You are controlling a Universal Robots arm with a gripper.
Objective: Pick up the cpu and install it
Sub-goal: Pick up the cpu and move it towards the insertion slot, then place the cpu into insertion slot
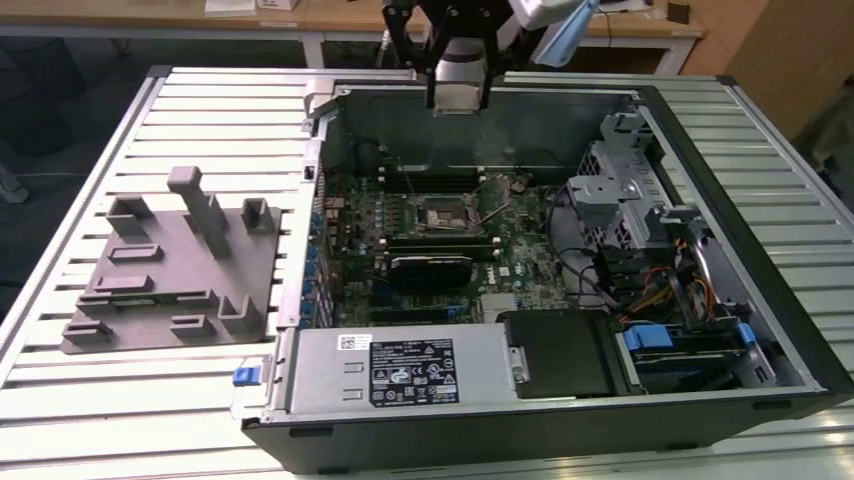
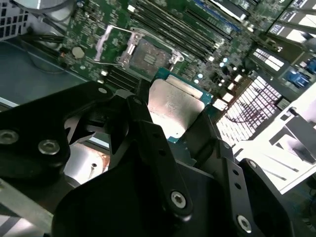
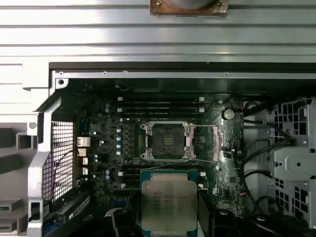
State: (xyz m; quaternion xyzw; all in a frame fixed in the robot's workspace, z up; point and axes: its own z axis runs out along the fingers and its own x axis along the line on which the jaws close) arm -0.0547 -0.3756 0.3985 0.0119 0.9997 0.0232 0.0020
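Gripper: black fingers closed onto opposite edges of the cpu, gap no wider than the chip. Firm hold as far as both wrist views show.

Cpu: flat, silver lid up, green rim showing round it. Several rows of dark print on the lid. Carried in the air over the motherboard, not seated.

Socket: just beyond the cpu in the first wrist view, apart from it. Empty, contact field bare, metal frame around it. Its retention plate is swung out to one side with thin wire levers raised. Same socket in the second wrist view, past the chip's far edge.

Memory slots: dark parallel rows on the far side of the socket.

Drive cage: perforated grey metal beside the board, black cables running to it.

Exterior view: arm hangs over the far wall of the open computer case. Socket mid-board below it. Power supply along the near edge carries a black label and white stickers, print too fine to make out. Blue tab at its corner.

Grey fixture block: on the slatted table, to the exterior view's left of the case.
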